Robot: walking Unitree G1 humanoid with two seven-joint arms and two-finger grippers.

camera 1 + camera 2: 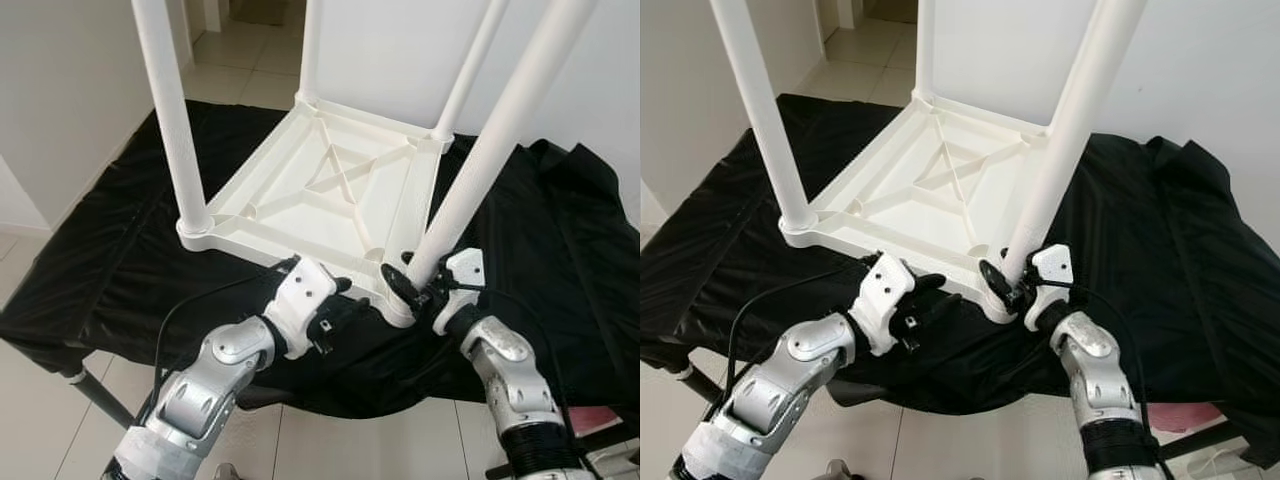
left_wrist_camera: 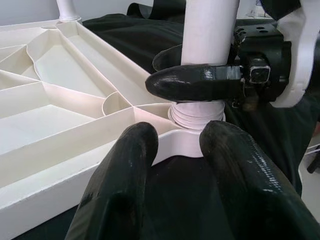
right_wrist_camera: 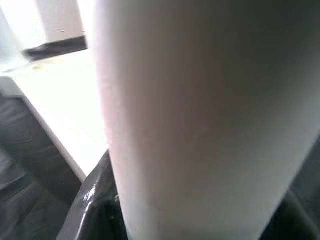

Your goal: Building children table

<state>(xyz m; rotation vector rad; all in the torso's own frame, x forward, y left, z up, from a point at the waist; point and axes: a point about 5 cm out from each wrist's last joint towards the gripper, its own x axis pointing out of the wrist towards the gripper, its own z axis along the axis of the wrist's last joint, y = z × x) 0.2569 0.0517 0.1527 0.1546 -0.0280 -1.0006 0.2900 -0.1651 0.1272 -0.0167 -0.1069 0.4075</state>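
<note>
Silver arms at the frame's bottom work the near-right leg (image 1: 470, 190) of the upturned children table (image 1: 320, 185), centre frame on black cloth (image 1: 100, 260).
Right tool (image 1: 418, 283) grips the leg above its exposed threads, likely screwing in; left tool (image 1: 345, 305), narrowly parted, empty, steadies nearby.

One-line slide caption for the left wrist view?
Right gripper clamps the table leg just above its socket in the upturned tabletop; left gripper waits open.

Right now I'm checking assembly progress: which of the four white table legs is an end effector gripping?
The near-right white plastic leg on the upturned white tabletop: the right end effector clamps its base. The other three stand untouched.
</note>
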